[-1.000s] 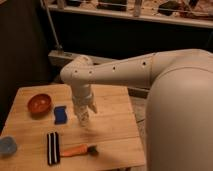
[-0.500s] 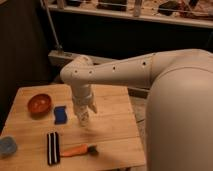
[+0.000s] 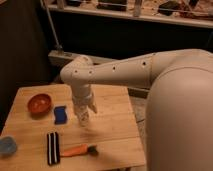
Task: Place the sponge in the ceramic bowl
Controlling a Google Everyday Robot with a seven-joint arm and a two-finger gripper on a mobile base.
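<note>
The sponge (image 3: 61, 114), a small bright-blue block, lies on the wooden table (image 3: 112, 127) left of centre. The ceramic bowl (image 3: 39, 103), round and orange-brown, sits just up and left of it, near the table's far left. My gripper (image 3: 84, 118) hangs from the white arm, pointing down over the table a short way right of the sponge and apart from it. Nothing shows in the gripper.
A black-and-white striped flat bar (image 3: 53, 148) lies near the front edge. Beside it is an orange carrot (image 3: 79, 150). A pale blue round dish (image 3: 7, 146) sits at the front left corner. The arm's large white body (image 3: 180, 115) fills the right side.
</note>
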